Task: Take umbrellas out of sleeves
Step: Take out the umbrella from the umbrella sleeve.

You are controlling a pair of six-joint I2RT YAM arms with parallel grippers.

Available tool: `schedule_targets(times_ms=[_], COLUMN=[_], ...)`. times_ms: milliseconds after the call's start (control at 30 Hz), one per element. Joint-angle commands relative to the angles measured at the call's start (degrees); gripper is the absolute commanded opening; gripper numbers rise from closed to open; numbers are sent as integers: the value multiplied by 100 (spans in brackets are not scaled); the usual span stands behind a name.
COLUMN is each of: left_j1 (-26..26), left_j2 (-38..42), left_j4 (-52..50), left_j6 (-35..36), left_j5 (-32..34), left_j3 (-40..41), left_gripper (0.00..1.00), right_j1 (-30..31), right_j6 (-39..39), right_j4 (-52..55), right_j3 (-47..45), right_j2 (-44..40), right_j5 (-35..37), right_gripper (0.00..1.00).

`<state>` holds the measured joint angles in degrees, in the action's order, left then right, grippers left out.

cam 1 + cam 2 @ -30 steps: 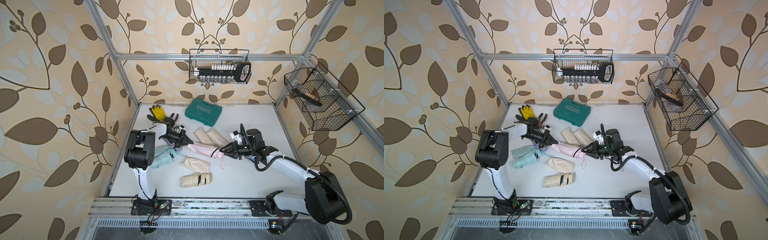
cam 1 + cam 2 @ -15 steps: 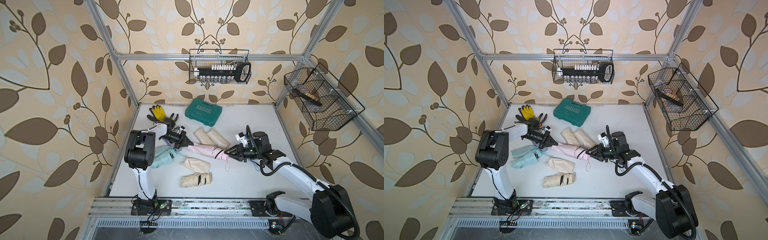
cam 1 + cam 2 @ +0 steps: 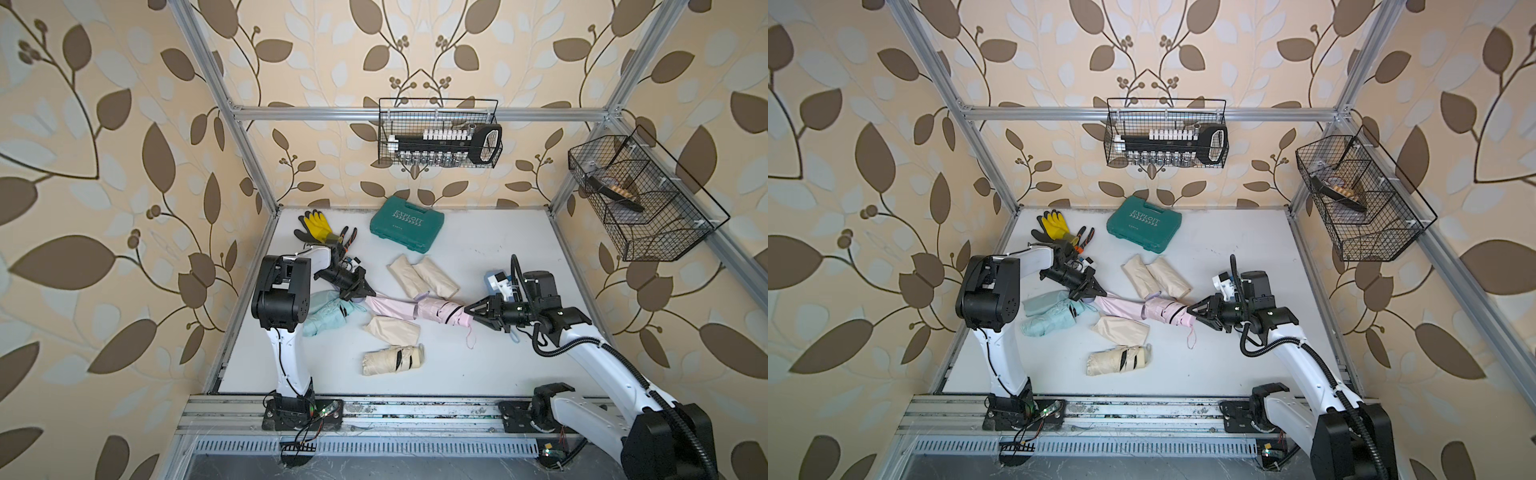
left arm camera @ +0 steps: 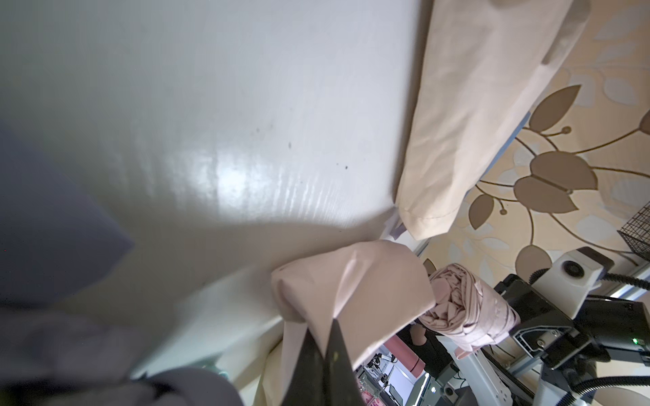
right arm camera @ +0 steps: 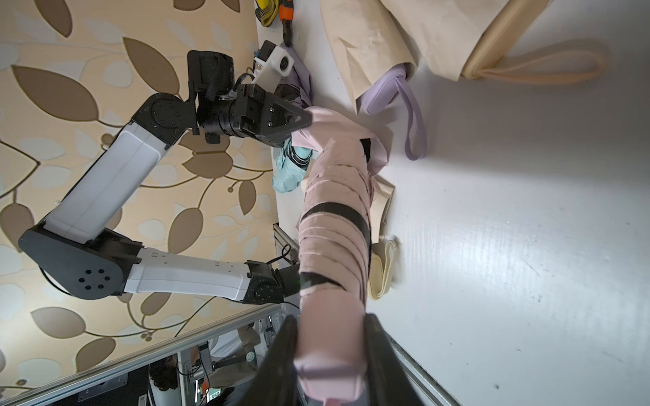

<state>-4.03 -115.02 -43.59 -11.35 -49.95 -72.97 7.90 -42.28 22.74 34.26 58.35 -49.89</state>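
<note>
Right in the middle of the table [image 3: 519, 257] it's a tug-of-war: the left gripper [image 3: 366, 296] is pinched tight on the closed end of the pink sleeve [image 3: 390, 305], and the right gripper [image 3: 468, 312] is clamped round the handle end of the pink umbrella [image 3: 442, 311]. From here I'd say that one is better than halfway out. Its pleats and black strap are bare on the right arm's side, while its far end sits inside the sleeve mouth, the whole thing stretched in a line between the two arms. Closer to the front rail lies the cream umbrella [image 3: 392, 360], fully out, with a limp cream sleeve [image 3: 392, 330] flat just beside it, so that one looks done. Behind the pink one, towards the back wall, the two cream sleeves [image 3: 424, 276] lie side by side and look full. The right wrist view shows a lilac handle [image 5: 383, 93] and its loop poking from one mouth, so those two look to be waiting their turn. By the left arm's base there's a mint bundle [image 3: 328, 311] — a strap shows on it, but whether that's an umbrella freed from its sleeve I can't tell from this angle. So by my count: one out, one coming, at least two to go.
</note>
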Motion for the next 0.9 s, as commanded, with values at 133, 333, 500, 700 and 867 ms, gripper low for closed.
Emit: schedule_targets(times_ms=[133, 333, 500, 700, 867], left_j1=[3, -82, -241, -327, -368], left_j2=[-62, 1, 99, 147, 147], left_j4=[-194, -141, -89, 7, 8], left_j6=[237, 262, 292, 281, 267], left_j5=[136, -6, -11, -124, -154], left_j3=[-185, -120, 5, 151, 133], left_gripper=[0, 0, 0, 0, 0], right_j1=[-34, -34, -17, 120, 379], right_j6=[253, 75, -200, -563, -579], right_j4=[336, 160, -205, -953, -1238], right_j3=[335, 696, 906, 994, 1196], right_j2=[-193, -52, 142, 625, 1137], right_j5=[-203, -223, -254, -240, -134], right_gripper=[11, 12, 11, 11, 11])
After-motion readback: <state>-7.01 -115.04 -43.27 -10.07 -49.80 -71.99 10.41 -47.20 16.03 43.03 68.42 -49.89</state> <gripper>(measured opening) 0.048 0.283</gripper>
